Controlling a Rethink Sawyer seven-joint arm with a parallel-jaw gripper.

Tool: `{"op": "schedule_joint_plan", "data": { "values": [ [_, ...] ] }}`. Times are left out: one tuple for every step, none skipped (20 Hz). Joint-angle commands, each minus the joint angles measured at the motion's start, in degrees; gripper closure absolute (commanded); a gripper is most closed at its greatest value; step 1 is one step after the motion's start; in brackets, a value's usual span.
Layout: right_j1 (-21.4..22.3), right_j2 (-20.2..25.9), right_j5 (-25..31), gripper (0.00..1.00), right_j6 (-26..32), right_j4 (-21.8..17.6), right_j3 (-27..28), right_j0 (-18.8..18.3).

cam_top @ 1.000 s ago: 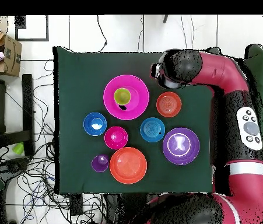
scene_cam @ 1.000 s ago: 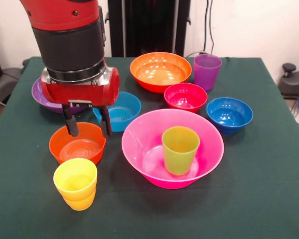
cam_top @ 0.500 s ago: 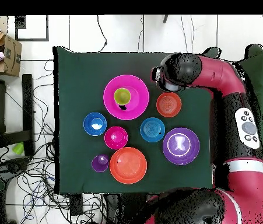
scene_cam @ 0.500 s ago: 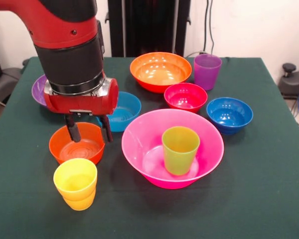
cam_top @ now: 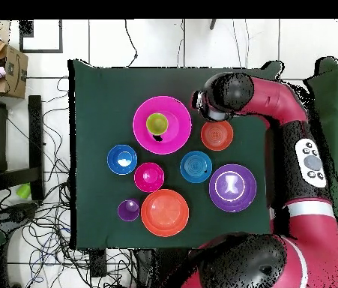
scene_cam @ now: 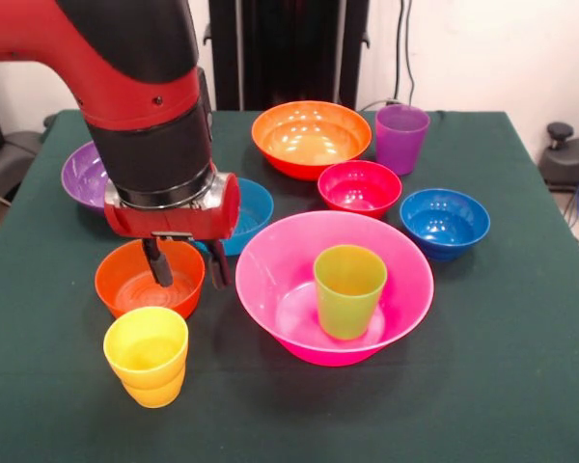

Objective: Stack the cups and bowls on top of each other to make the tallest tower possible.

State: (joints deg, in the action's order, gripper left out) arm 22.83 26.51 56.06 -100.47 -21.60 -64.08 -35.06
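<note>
You're looking at the lime green cup (scene_cam: 348, 287) standing upright inside the big pink bowl (scene_cam: 405, 258), near the table's front edge; nothing else is stacking yet. The gripper (scene_cam: 187, 265) is hanging with jaws spread, empty, just in front of the small orange bowl (scene_cam: 125, 282). The arm is hiding the yellow cup (scene_cam: 147, 355) in the overhead view and covering part of the light blue bowl (scene_cam: 255, 204).

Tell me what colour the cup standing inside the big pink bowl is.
Lime green cup; front view shows it best.
</note>
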Motion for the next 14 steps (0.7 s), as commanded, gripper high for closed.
{"op": "schedule_joint_plan", "data": {
  "values": [
    [-2.0,0.4,-3.2,0.0,6.4,-3.8,1.4,1.9],
    [-1.6,0.4,-4.0,0.0,6.4,-3.9,0.5,1.6],
    [-1.4,0.3,-4.5,0.0,6.4,-4.1,0.3,1.6],
    [-1.3,0.2,-5.0,0.0,6.3,-4.3,0.0,1.5],
    [-1.1,0.2,-5.5,0.0,6.3,-4.4,-0.3,1.4],
    [-0.4,0.0,-6.4,0.0,6.1,-4.5,-1.8,1.1],
    [0.4,-0.3,-7.3,0.0,5.9,-4.7,-3.3,0.7],
    [2.0,-0.5,-8.7,0.0,5.6,-4.7,-6.3,0.0],
    [2.1,-0.7,-9.1,0.0,5.5,-5.0,-6.4,0.1],
    [2.1,-0.8,-9.3,0.0,5.6,-5.0,-6.4,0.0],
    [2.0,-0.9,-9.3,0.0,5.9,-5.1,-6.2,-0.1],
    [2.1,-0.9,-9.2,0.0,6.3,-5.0,-6.4,-0.4],
    [2.3,-0.9,-9.1,0.0,6.8,-5.0,-6.5,-0.6],
    [2.7,-1.0,-9.0,0.0,7.0,-4.9,-7.0,-0.8]
  ]
}}
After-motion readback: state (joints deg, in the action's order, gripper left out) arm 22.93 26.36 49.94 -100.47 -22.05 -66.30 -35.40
